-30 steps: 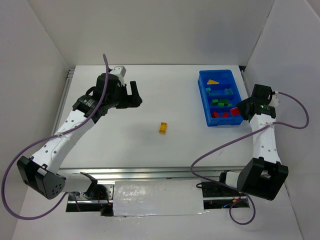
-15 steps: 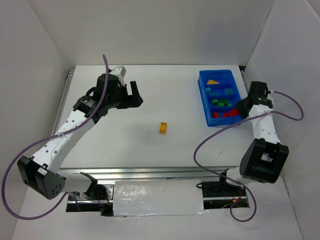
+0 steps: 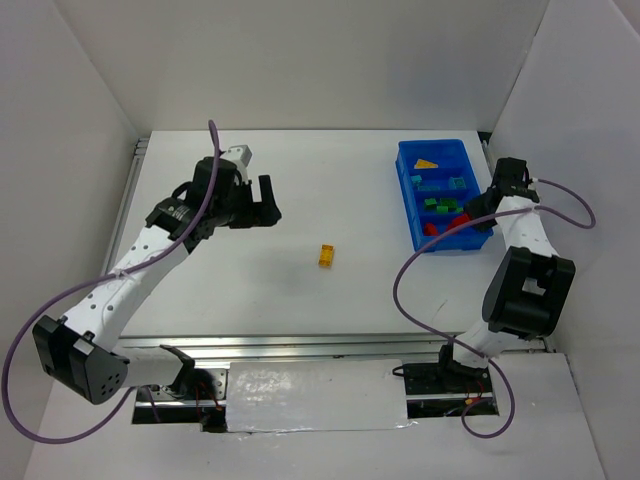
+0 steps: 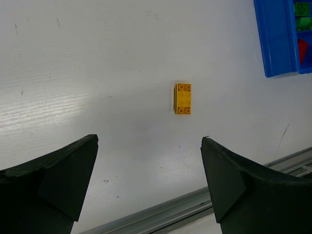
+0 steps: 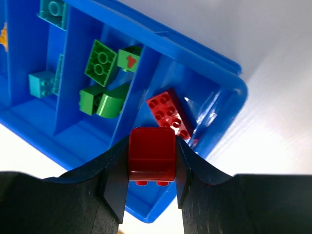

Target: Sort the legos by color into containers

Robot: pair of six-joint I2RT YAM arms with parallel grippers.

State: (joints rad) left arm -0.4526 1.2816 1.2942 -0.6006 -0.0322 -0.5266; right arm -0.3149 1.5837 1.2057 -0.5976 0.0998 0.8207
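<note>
the right gripper [image 5: 151,192] pinches a red brick [image 5: 151,155] over the edge of the blue bin's [image 5: 83,141] end compartment, where another red brick [image 5: 170,113] lies. green bricks [image 5: 101,59] sit in the next compartment. the bin stands at the table's [image 4: 97,73] far right corner. the left gripper [image 4: 148,165], spread wide, hangs to the left of a lone yellow brick [image 4: 183,98] mid-table.

The left arm [image 3: 140,255] stretches from its base far out and to the middle, bent a little on the way. Its wrist tips down. The left jaws are wide open and nothing is between them. The right arm [image 3: 522,240] is folded up tall and close to its base, with its wrist reaching forward. The right jaws point down and squeeze a red brick [image 5: 151,153] from both sides.
</note>
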